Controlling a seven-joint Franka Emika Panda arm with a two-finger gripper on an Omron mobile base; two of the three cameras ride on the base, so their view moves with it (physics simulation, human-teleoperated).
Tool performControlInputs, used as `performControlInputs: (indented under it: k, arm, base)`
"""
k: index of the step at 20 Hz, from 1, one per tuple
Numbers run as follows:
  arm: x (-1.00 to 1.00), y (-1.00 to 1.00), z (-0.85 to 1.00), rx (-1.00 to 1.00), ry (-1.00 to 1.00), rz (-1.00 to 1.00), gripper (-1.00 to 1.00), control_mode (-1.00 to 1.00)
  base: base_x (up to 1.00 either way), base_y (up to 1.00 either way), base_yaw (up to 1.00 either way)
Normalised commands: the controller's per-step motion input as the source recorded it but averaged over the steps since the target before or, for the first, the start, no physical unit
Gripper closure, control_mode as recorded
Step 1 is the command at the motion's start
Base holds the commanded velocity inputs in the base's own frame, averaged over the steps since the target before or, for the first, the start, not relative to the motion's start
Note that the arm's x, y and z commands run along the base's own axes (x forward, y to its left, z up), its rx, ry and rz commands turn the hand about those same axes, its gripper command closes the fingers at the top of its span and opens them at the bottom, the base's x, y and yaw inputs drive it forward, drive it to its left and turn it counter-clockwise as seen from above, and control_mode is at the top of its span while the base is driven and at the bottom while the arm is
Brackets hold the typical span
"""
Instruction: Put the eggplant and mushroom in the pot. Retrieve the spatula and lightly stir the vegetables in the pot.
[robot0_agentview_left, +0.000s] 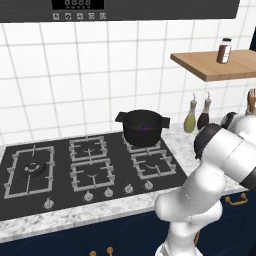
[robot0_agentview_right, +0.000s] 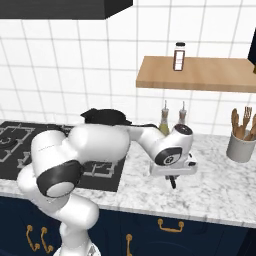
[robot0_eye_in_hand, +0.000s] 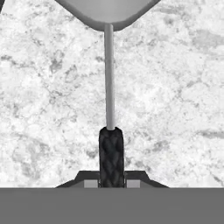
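Note:
My gripper (robot0_eye_in_hand: 111, 183) is shut on the black handle of the spatula (robot0_eye_in_hand: 111, 153). Its thin silver shaft runs up the hand view to the flat grey head, just above the marble counter (robot0_eye_in_hand: 175, 109). In the right base view the gripper (robot0_agentview_right: 172, 182) points down at the counter to the right of the stove. The black pot (robot0_agentview_left: 142, 127) stands on the stove's back right burner, and the dark-purple eggplant (robot0_agentview_left: 145, 128) lies inside it. My arm partly covers the pot (robot0_agentview_right: 105, 116) in the right base view. The mushroom is hidden.
Beside the pot, two sauce bottles (robot0_agentview_left: 196, 119) stand against the tiled wall. A wooden shelf (robot0_agentview_right: 200, 75) above carries a spice jar (robot0_agentview_right: 179, 56). At the counter's right end a grey cup (robot0_agentview_right: 241, 146) holds wooden utensils. The black stove (robot0_agentview_left: 75, 170) lies to the left.

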Motion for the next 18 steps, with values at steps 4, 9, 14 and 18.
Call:
performControlInputs:
  k: [4, 9, 14, 18]
  arm:
    - [-0.04, 0.39, 0.64, 0.00, -0.22, 0.00, 1.00, -1.00]
    - [0.00, 0.37, 0.73, 0.00, -0.19, 0.00, 1.00, -1.00]
    - [0.01, 0.33, 0.75, -0.05, -0.03, -0.01, 1.00, -1.00]
    - [0.15, 0.32, 0.74, -0.11, 0.05, -0.03, 1.00, -1.00]
  base:
    - [0.00, 0.00, 0.00]
    - [0.00, 0.00, 0.00]
    - [0.00, 0.00, 0.00]
    - [0.00, 0.00, 0.00]
